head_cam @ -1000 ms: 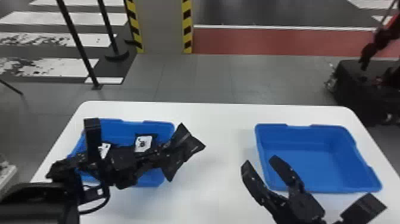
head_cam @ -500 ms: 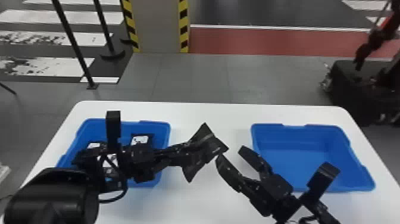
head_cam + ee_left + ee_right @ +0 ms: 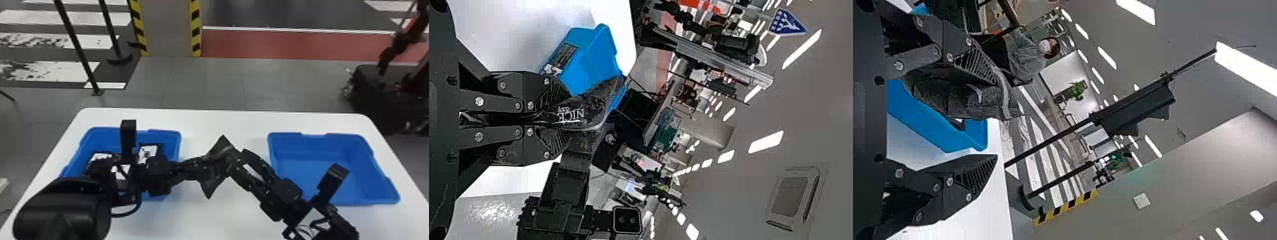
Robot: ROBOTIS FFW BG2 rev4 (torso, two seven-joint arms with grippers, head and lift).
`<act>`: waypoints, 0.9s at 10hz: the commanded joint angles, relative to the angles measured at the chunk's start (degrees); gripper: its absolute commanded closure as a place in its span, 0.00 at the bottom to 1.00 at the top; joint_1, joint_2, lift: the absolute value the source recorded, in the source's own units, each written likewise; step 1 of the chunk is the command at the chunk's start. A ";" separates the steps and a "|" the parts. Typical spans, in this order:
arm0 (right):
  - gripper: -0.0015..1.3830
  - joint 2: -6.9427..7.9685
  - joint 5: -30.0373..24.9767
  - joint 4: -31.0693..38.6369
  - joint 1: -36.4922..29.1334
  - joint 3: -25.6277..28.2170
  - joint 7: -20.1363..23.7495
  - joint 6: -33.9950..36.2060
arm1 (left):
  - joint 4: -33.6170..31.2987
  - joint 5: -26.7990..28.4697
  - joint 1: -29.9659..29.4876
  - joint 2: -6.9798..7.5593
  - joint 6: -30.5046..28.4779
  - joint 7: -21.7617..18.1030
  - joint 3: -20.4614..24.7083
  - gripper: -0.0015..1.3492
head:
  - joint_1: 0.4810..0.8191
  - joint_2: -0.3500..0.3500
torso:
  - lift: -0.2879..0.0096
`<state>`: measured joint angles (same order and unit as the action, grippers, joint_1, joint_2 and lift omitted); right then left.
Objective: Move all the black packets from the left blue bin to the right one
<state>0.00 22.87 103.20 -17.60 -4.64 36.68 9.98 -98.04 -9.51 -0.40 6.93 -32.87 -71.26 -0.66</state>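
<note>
In the head view my left gripper (image 3: 204, 166) is shut on a black packet (image 3: 221, 147) held above the table between the bins. My right gripper (image 3: 237, 161) stands open at the packet's right side. Several more packets with white labels (image 3: 148, 153) lie in the left blue bin (image 3: 166, 136), partly hidden under the left arm. The right blue bin (image 3: 319, 167) holds no packet in its visible part. The left wrist view has the packet (image 3: 596, 104) pinched in the left gripper (image 3: 560, 118). In the right wrist view, the packet (image 3: 970, 100) is close beside one finger of the right gripper (image 3: 1001, 121).
Both bins stand on a white table (image 3: 223, 119); the right forearm crosses the right bin's near left corner. Beyond the table are dark stands (image 3: 78, 48), a striped pillar (image 3: 169, 28) and a black case (image 3: 376, 92) on the floor.
The left arm has carried its packet rightward, out from over the left bin. My right gripper has moved left and away from the right bin, up to the packet.
</note>
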 commanded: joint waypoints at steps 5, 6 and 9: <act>0.93 0.06 0.77 -6.24 3.68 -0.02 5.68 -2.82 | 0.66 0.10 0.27 -0.17 -0.17 0.07 -0.04 0.89 | 0.63 0.51 | 0.60; 0.93 0.06 1.38 -6.94 4.39 -0.02 6.56 -3.80 | 1.08 0.10 0.41 -0.34 -0.17 0.07 0.04 0.89 | 0.63 0.52 | 0.60; 0.93 0.06 3.41 -7.64 4.39 0.07 6.56 -5.77 | 1.37 -0.07 -0.30 -0.61 1.94 2.79 1.36 0.72 | 0.63 0.52 | 0.60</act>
<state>0.01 25.59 95.80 -13.06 -4.62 43.19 4.60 -96.67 -9.46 -0.41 6.44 -31.93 -68.75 0.17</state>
